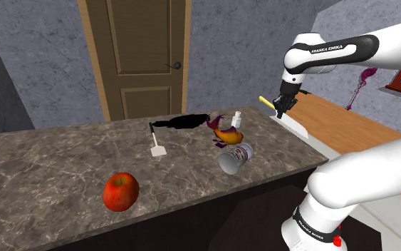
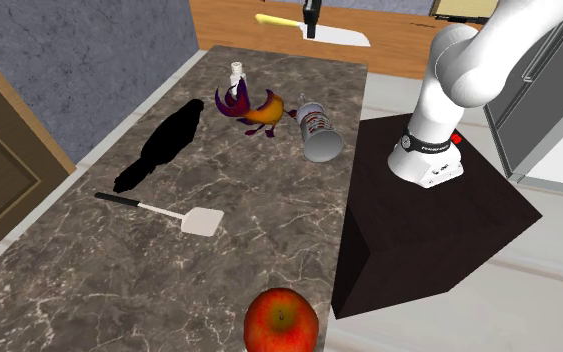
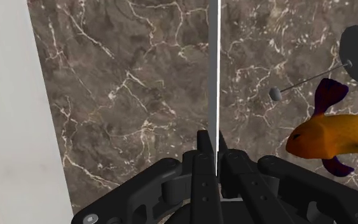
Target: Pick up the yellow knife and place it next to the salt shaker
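The end effector (image 2: 311,30) hides part of the knife (image 2: 341,38); the second exterior view's edge crops the apple (image 2: 281,320).

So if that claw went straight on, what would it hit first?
Likely the bare marble countertop, led by the knife the gripper clasps, just beside the orange fish figure; depth is unclear.

Home kitchen: marble counter (image 1: 49,157), panelled door (image 1: 138,57)

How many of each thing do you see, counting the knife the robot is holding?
Apple: 1
Spatula: 1
Fish figure: 1
Salt shaker: 1
Can: 1
Black shape: 1
Knife, in the gripper: 1
Total: 7
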You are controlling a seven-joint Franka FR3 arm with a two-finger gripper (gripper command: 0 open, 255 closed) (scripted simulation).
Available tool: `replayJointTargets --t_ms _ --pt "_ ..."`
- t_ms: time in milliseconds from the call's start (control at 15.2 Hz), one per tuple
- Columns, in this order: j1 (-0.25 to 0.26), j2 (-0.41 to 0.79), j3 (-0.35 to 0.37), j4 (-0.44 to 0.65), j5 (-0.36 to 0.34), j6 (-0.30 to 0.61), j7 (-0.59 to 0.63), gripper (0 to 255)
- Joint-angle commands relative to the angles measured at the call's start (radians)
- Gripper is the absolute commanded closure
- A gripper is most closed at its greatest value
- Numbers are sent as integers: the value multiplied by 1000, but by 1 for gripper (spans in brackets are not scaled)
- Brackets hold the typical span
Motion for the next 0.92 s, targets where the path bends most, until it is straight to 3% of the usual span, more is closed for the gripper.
replayJointTargets --t_ms 0,858 --pt "-1 6 -5 -22 -3 29 -1 255" --pt "-3 74 -39 -151 -18 224 -2 255"
